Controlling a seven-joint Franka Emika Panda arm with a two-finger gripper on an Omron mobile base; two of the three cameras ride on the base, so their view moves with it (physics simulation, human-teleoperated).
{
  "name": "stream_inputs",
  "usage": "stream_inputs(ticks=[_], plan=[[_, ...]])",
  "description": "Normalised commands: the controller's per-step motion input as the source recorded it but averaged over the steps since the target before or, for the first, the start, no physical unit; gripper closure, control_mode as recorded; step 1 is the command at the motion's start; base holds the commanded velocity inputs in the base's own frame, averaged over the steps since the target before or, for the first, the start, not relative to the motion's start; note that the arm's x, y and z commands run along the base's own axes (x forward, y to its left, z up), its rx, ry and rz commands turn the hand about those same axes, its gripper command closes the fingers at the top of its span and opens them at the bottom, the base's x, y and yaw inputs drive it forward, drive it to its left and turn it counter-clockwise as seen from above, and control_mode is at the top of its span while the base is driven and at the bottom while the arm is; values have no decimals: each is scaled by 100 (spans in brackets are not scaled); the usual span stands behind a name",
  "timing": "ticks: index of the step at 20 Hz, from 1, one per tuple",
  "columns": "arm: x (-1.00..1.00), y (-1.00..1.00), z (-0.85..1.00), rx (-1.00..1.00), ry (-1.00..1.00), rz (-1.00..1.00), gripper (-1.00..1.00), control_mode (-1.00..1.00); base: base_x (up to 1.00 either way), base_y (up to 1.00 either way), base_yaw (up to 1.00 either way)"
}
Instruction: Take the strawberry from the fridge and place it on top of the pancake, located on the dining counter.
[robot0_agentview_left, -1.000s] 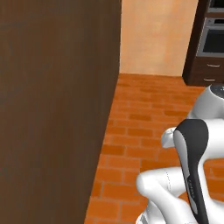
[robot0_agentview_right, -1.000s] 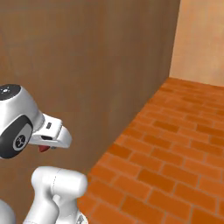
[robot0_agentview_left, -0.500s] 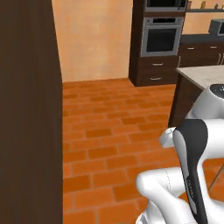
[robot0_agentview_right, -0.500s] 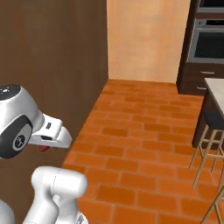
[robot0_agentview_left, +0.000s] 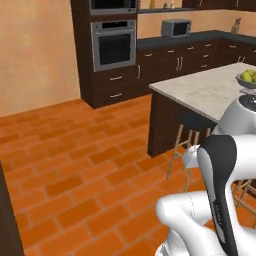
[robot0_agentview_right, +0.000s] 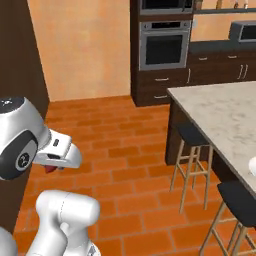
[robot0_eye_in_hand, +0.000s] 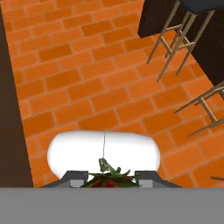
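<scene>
The strawberry (robot0_eye_in_hand: 109, 180) is a small red fruit with green leaves, pinched between the fingertips of my gripper (robot0_eye_in_hand: 108, 177), which is shut on it. In the right base view the gripper (robot0_agentview_right: 50, 168) hangs under the white hand, held close to the arm, with a bit of the red strawberry (robot0_agentview_right: 49, 169) showing below it. The dining counter (robot0_agentview_left: 207, 90), a beige marble island on a dark base, stands ahead to the right; its top (robot0_agentview_right: 225, 111) reaches to the frame edge. The pancake and the fridge are out of view.
Dark-seated bar stools (robot0_agentview_right: 192, 136) (robot0_agentview_left: 193, 122) line the island's near side. A bowl of fruit (robot0_agentview_left: 247, 77) sits on it. A wall oven (robot0_agentview_left: 114, 46) and dark cabinets with a microwave (robot0_agentview_left: 175, 27) fill the back. A dark panel (robot0_agentview_right: 17, 75) stands left. Brick floor (robot0_agentview_left: 75, 165) lies open.
The whole picture has swung: the camera turned, so the dark panel slid off to the left and the oven wall and island came into view. The gripper stays shut on the strawberry.
</scene>
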Motion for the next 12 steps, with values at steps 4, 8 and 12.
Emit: stream_inputs(ticks=[4, 8, 12], plan=[[0, 0, 0, 0, 0, 0, 100, 100, 48, -38, -72], [0, 0, 0, 0, 0, 0, 100, 100, 36, -32, -76], [0, 0, 0, 0, 0, 0, 100, 100, 40, -35, -71]])
